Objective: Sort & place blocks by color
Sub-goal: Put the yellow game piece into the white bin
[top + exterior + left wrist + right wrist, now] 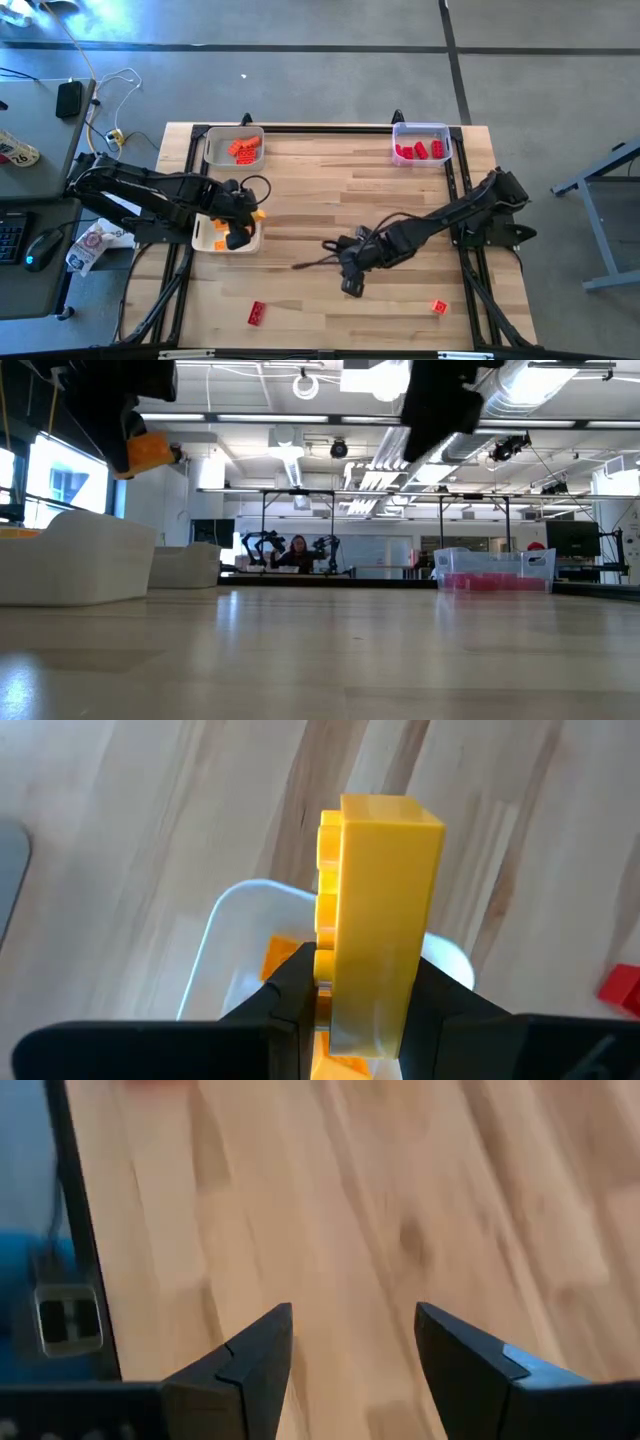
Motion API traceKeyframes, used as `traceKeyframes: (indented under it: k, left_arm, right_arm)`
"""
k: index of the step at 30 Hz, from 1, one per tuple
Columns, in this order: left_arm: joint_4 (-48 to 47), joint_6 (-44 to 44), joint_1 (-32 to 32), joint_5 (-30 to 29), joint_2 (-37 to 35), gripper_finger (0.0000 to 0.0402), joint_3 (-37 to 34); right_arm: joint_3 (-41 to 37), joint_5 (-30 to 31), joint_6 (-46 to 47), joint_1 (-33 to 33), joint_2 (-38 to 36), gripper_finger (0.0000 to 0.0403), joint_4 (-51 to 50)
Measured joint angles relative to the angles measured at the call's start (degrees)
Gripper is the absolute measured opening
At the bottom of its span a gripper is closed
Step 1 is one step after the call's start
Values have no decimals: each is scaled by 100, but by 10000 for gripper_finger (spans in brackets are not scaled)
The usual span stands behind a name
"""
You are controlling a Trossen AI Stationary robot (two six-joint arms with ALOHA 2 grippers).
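My left gripper (243,213) is shut on a yellow-orange brick (378,910) above the white tray (204,240) at the table's left side; the brick also shows in the low view (150,453). That tray holds more yellow-orange bricks (219,229). My right gripper (352,1342) is open and empty above bare wood near the table's middle (350,284). Orange bricks (244,148) lie in the far-left tray (212,152), red bricks (418,150) in the clear far-right tray (444,130). A red brick (257,313) and a small red-orange brick (439,306) lie on the table near its front edge. My left gripper pinches the yellow-orange brick between its two fingers, by the brick's lower end (365,1005), one finger on the studded face and one on the opposite face. The brick sticks out beyond the fingertips, lifted clear above the white tray.
The wooden table has a dark frame along its edges (330,127). Free wood lies between the trays and across the middle. A desk with a mouse and cables (60,100) stands left of the table. A person (297,552) sits far off in the room behind.
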Motion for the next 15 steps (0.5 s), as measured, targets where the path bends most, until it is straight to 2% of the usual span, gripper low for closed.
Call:
traceKeyframes:
  k: [8, 15]
  left_arm:
    - [46, -279, 0, 36, -2, 70, -580]
    - [57, -432, 0, 97, -2, 70, -911]
  right_arm:
    - [0, -220, 752, 508, 0, 195, -1170]
    - [0, -828, 1270, 1024, 0, 195, -1830]
